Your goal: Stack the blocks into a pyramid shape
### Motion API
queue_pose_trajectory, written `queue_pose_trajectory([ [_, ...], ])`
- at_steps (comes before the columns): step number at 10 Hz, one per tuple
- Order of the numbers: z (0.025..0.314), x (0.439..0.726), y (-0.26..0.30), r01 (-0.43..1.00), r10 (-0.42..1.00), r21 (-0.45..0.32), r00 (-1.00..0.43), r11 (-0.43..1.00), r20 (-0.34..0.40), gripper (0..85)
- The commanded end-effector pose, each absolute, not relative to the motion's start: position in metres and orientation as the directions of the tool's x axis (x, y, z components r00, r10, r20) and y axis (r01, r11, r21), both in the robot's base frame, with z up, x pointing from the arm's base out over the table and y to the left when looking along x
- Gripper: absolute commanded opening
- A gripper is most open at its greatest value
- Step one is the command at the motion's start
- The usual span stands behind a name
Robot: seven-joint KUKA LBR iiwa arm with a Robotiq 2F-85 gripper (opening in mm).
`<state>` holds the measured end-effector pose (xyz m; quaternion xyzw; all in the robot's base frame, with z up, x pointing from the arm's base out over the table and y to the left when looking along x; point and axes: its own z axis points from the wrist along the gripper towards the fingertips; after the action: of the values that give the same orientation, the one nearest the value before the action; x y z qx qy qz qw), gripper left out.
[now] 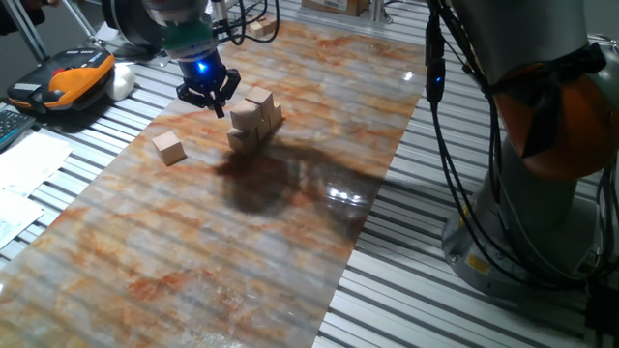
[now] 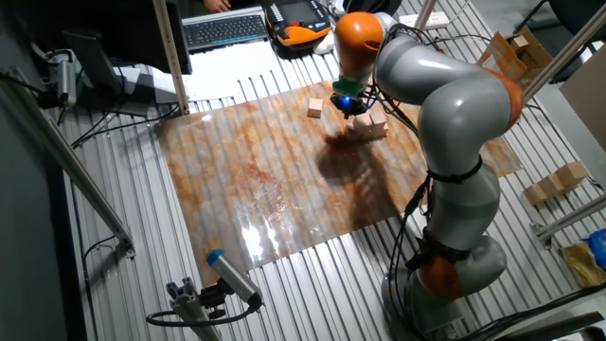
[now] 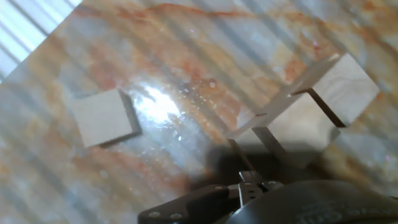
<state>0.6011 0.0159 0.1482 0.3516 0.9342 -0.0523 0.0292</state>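
Gripper (image 1: 207, 95) hangs empty, jaws shut, at nine o'clock of the pile (image 1: 254, 119). Lone block (image 1: 169, 148) lies at seven o'clock on the bench (image 1: 290, 242) (descend squarely, centred).

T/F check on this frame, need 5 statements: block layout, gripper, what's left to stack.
1. One block lies alone on the mat, apart from the stack. True.
2. The stack has blocks on more than one level. True.
3. The gripper holds a block. False: nothing shows between its fingers in either fixed view.
4. The gripper is right over the lone block. False: it hangs beside the stack, between the stack and the lone block.
5. All the blocks on the marbled mat are in the stack. False: the lone block is not yet in it.
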Motion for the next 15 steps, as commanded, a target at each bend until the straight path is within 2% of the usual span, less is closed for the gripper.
queue_pose_trajectory([
  [1,0.1482,0.6012,0.016,0.256,0.249,-0.074,-0.963,0.964,-0.101,0.0],
  [3,0.1482,0.6012,0.016,0.249,0.241,-0.063,-0.963,0.966,-0.12,0.0],
  [6,0.1482,0.6012,0.016,0.236,0.226,-0.097,-0.969,0.967,-0.1,0.0],
  [8,0.1483,0.6012,0.0159,0.225,0.223,-0.026,-0.973,0.974,-0.062,0.0],
  [10,0.1484,0.6011,0.0163,0.244,0.244,-0.001,-0.969,0.97,-0.038,0.0],
  [15,0.1426,0.609,0.0155,0.289,0.289,0.019,-0.956,0.957,-0.048,0.0],
])
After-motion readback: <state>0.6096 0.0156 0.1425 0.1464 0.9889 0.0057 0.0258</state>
